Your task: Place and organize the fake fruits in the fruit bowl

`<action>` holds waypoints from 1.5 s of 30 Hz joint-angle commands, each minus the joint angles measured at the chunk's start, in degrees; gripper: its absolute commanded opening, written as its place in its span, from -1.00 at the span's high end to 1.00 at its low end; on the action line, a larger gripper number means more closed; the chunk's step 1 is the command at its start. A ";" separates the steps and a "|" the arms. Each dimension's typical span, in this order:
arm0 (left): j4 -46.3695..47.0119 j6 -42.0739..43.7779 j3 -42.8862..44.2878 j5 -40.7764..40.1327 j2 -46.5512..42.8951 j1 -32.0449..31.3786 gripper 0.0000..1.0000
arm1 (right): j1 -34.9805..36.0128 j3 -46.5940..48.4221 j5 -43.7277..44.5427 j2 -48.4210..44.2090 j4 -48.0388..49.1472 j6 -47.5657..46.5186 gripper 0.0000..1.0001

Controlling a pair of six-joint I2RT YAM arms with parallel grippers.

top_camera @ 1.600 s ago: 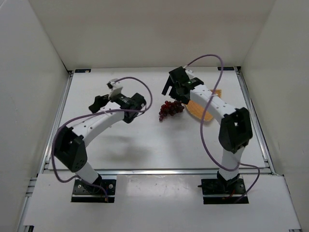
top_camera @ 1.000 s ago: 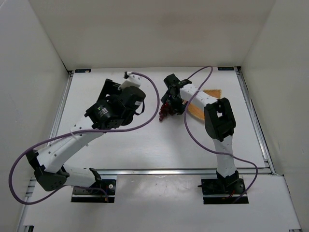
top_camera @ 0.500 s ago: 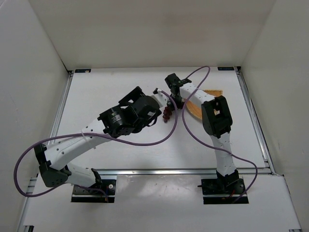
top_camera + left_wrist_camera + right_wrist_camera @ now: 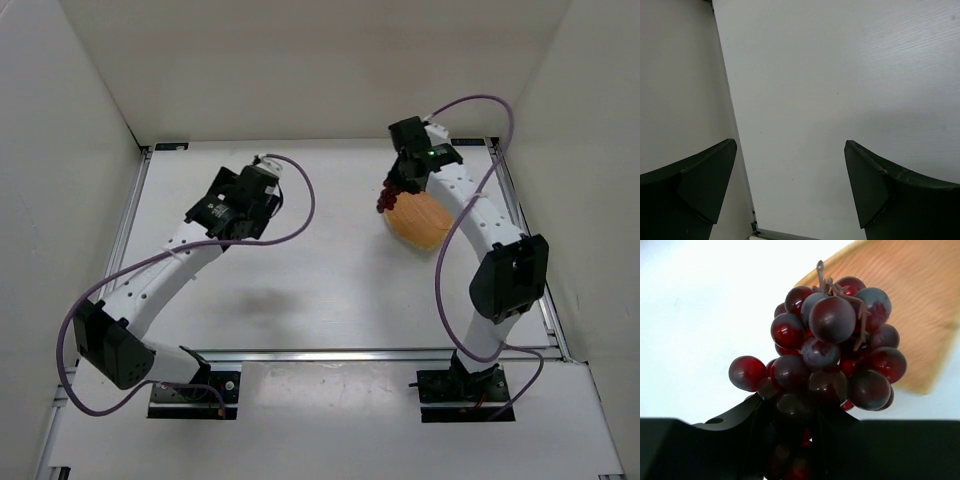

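A bunch of dark red-purple grapes [image 4: 830, 345] hangs in my right gripper [image 4: 800, 412], whose jaws are shut on the lower part of the cluster. From above, the grapes [image 4: 389, 199] sit at the far left rim of the orange-tan woven fruit bowl [image 4: 425, 225], with the right gripper [image 4: 399, 186] just above them. The bowl [image 4: 910, 305] fills the upper right of the right wrist view, behind the grapes. My left gripper [image 4: 230, 205] hovers over the left half of the table, far from the bowl. Its fingers [image 4: 705, 175] stand wide apart with nothing between them.
White walls enclose the table on three sides. A metal rail [image 4: 125, 225] runs along the left table edge, and another rail [image 4: 525, 240] along the right, close to the bowl. The left wrist view looks down at the table's left edge and wall [image 4: 680, 85].
My right gripper has closed on the grapes and carried them from the table left of the bowl up to the bowl's left rim. The left arm has pulled back to the left.
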 commanded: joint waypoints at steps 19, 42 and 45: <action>2.07 -4.64 -2.87 12.66 -1.74 19.15 -1.00 | -12.73 -7.10 3.23 -13.55 -2.24 -11.09 -1.00; 2.60 -6.94 -15.09 33.24 -5.53 49.13 -1.00 | -38.76 -44.05 -19.55 -40.75 1.12 -11.62 -1.00; 2.60 -6.94 -16.31 33.24 -6.67 49.67 -1.00 | -39.38 -45.28 -18.15 -40.75 0.59 -12.15 -1.00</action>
